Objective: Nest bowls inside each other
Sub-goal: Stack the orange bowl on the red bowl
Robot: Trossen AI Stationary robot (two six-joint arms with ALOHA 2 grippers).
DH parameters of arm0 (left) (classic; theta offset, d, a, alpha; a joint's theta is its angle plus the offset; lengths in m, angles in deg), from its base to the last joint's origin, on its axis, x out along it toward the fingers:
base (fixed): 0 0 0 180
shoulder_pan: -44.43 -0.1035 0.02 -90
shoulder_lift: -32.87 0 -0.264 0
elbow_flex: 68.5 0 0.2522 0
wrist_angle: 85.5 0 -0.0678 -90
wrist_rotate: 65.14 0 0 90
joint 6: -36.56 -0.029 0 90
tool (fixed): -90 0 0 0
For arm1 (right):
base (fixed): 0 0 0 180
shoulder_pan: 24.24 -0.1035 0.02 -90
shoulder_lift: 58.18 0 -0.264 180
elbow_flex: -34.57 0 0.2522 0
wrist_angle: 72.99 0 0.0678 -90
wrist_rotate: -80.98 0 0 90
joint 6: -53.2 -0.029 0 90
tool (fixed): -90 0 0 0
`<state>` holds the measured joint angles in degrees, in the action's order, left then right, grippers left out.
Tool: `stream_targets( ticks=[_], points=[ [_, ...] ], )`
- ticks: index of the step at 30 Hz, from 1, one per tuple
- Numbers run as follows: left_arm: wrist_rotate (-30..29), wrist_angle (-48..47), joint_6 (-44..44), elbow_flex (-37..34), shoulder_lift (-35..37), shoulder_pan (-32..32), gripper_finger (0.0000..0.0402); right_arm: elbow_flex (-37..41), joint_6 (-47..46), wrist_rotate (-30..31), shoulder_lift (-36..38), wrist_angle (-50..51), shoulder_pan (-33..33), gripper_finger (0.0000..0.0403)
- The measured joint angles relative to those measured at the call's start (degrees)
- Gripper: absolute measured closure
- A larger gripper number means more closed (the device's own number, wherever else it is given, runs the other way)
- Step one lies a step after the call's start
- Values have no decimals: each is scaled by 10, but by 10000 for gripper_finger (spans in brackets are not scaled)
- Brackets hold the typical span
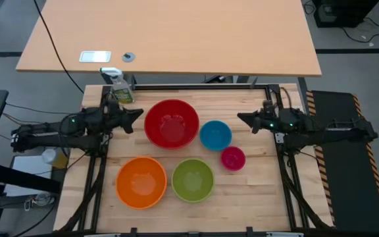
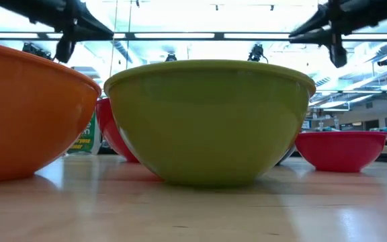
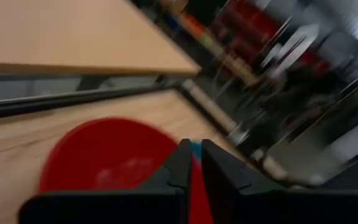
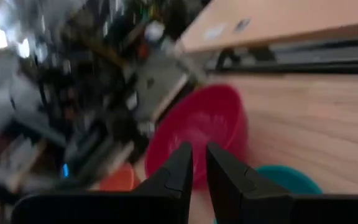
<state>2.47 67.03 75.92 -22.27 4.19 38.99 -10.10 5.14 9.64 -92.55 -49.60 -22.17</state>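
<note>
Five bowls rest on their bases on the wooden table, none inside another. The red bowl stands at the far middle, with the blue bowl and the small magenta bowl to its right. The orange bowl and the lime green bowl sit near the front edge. My left gripper hovers left of the red bowl, shut and holding nothing, its fingers pointing at that bowl. My right gripper hovers right of the blue bowl, also shut and holding nothing.
A small spray bottle of yellowish liquid stands at the table's far left corner, just behind my left arm. A larger desk lies beyond the far edge. Bare wood lies at the near right.
</note>
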Motion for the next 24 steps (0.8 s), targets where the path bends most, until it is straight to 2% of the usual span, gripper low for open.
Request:
stream_targets(
  ticks=[5, 11, 14, 18, 24],
  points=[
    [60, -141, -27, 94, -30, 1, 310, -101, 60, -89, -126, 54, 4, 346],
    [247, -211, -13, 150, -68, 1, 276, -221, 116, -149, -288, 56, -11, 326],
    [311, -230, 6, 168, -86, 3, 274, -289, 131, -157, -367, 56, -25, 304],
    [319, -272, -23, 201, -105, 23, 274, -382, 135, -156, -474, 55, -52, 267],
    [269, -284, -56, 225, -111, 49, 274, -523, 108, -155, -625, 60, -88, 213]
  ],
)
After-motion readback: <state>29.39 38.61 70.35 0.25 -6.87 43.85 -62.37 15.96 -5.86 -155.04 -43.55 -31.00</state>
